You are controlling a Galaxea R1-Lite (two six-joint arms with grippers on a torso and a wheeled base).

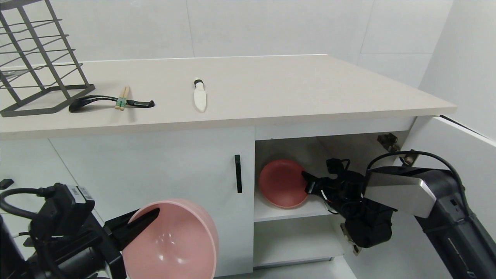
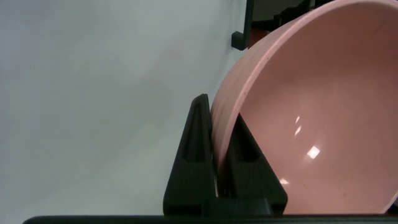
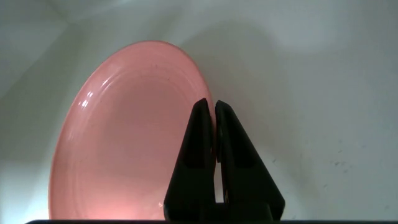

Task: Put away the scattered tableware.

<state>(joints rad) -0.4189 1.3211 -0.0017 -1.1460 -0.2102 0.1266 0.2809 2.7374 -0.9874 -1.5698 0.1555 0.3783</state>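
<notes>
Rack: far left on the countertop, cut off by the picture's edge.
Left arm: low, in front of the closed cabinet door.
Left gripper: fingers clamped on the pink bowl at its rim, one inside, one outside; the bowl's lower part is cut off.
Counter items: black spoon, chopsticks across it, white knife apart to the right.
Red plate: tilted up on the open cabinet's upper shelf, right edge hidden.
Right arm: extended into the cabinet.
Right gripper: nearly closed, pinching the plate's rim.
</notes>
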